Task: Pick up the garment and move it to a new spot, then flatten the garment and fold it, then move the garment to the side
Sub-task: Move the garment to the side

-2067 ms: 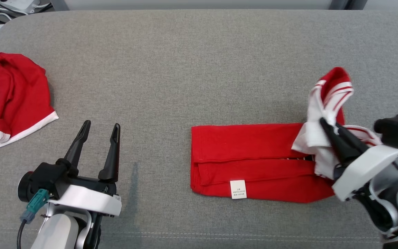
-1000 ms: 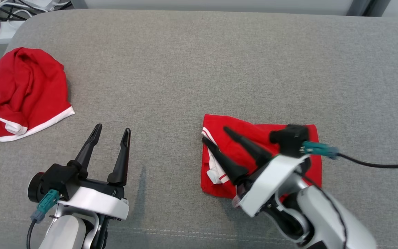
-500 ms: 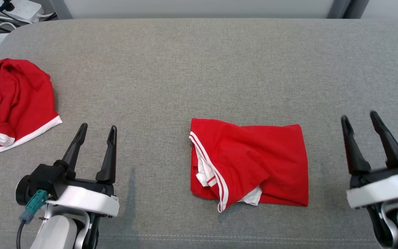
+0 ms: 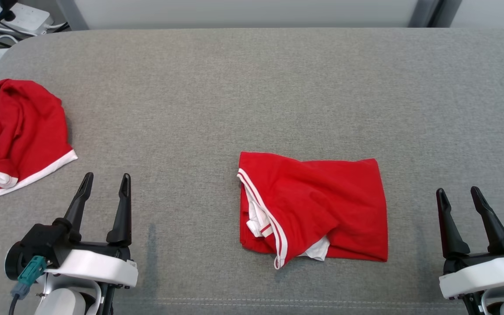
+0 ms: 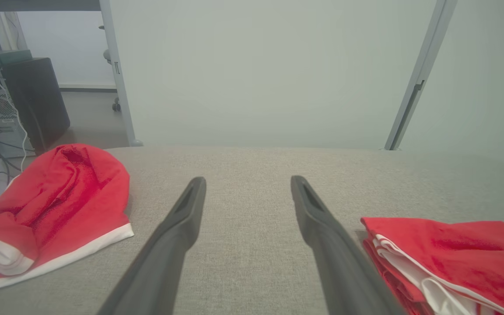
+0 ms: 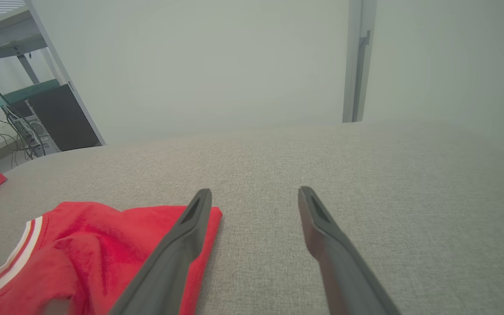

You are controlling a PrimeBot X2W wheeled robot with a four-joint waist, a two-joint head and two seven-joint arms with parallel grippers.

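Our left claw [image 4: 106, 177] and right claw [image 4: 458, 190] stand apart and empty, flanking the folded red garment [image 4: 322, 205] at the middle of the bench [image 4: 252, 87]. Its near layers seem loose; if we pinch only the top one, the fold could spill open.

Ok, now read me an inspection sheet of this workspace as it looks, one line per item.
Surface: grey fabric table, smooth.
Job's things: folded garment, red with white trim, lying mid-table between the grippers, touched by neither.
Clutter: crumpled red cloth at the far left edge.
Grippers: left gripper open, empty; right gripper open, empty.
Cables: power strip and wires on the floor past the left corner.
Surroundings: pale wall; dark box on the left.
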